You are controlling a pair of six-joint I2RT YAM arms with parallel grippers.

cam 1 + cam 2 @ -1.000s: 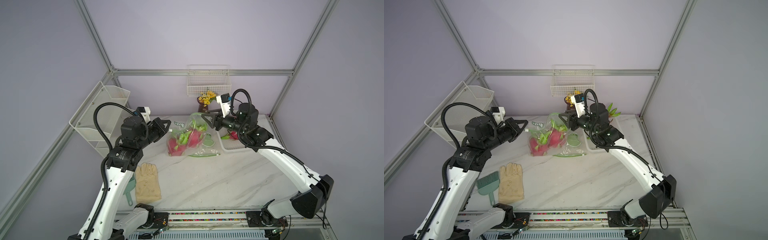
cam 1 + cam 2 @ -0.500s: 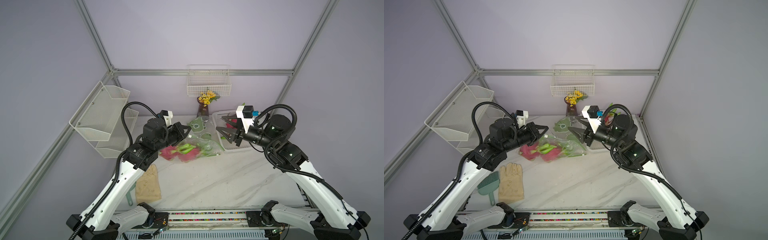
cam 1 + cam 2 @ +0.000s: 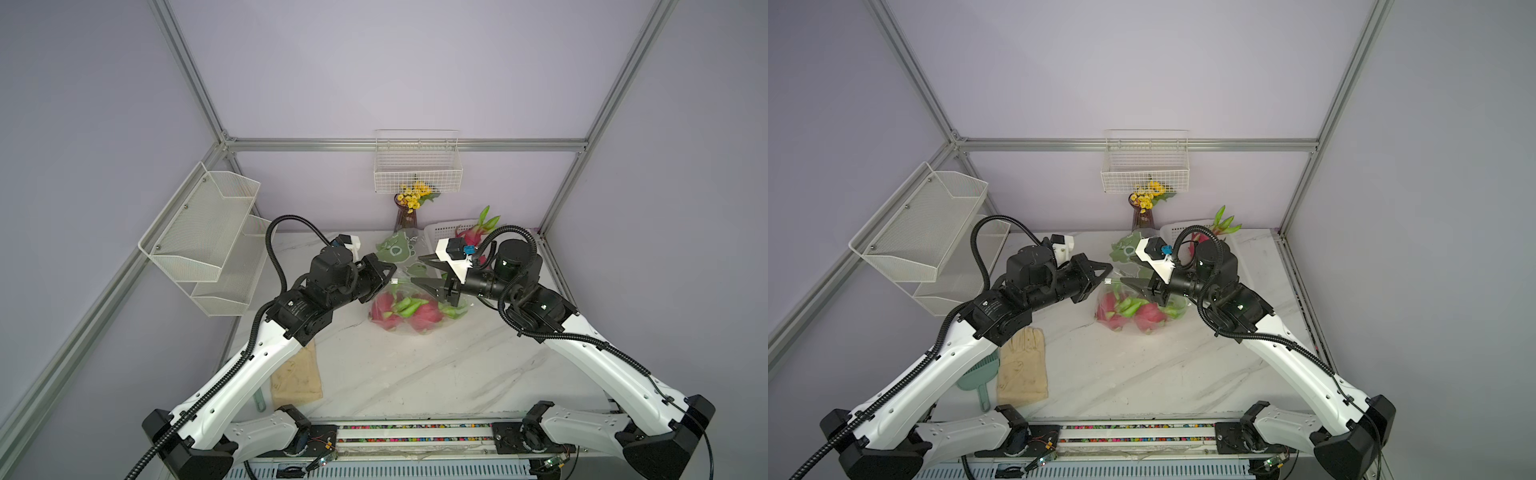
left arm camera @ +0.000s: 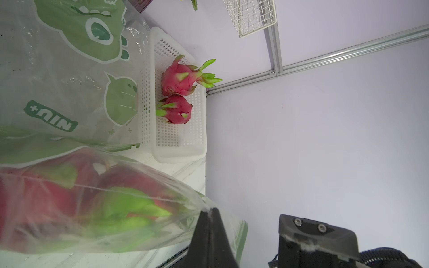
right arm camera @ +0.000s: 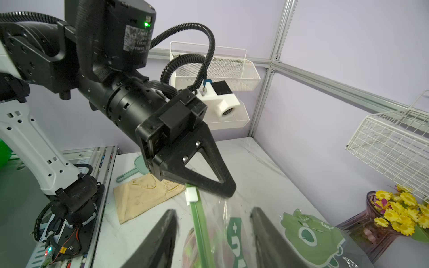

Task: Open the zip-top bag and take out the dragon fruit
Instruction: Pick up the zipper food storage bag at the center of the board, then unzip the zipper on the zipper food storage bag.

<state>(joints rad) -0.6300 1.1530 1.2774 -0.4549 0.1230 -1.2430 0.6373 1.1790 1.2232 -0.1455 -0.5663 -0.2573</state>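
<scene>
The clear zip-top bag (image 3: 409,266) with green print hangs in the middle, its top edge raised. Magenta dragon fruit (image 3: 424,316) (image 3: 1148,316) lie in its sagging lower part. My left gripper (image 3: 392,272) (image 4: 210,210) is shut on the bag's film near the zip's end. In the right wrist view the green zip strip (image 5: 199,222) with its white slider (image 5: 192,194) runs between the open fingers of my right gripper (image 5: 213,211) (image 3: 417,270), which touch nothing. The left gripper (image 5: 222,192) pinches the film just beyond the slider.
A white basket (image 3: 440,232) (image 4: 178,139) at the back right holds two dragon fruit (image 4: 178,79). A vase of yellow flowers (image 3: 405,216) stands behind the bag. A beige glove (image 3: 1021,365) and a green brush (image 3: 980,378) lie front left. Mesh shelves (image 3: 208,232) line the left wall.
Both arms have swung toward each other at the table's middle. The bag has shifted right, its top still held up by the left gripper. The right gripper has come level with the zip.
</scene>
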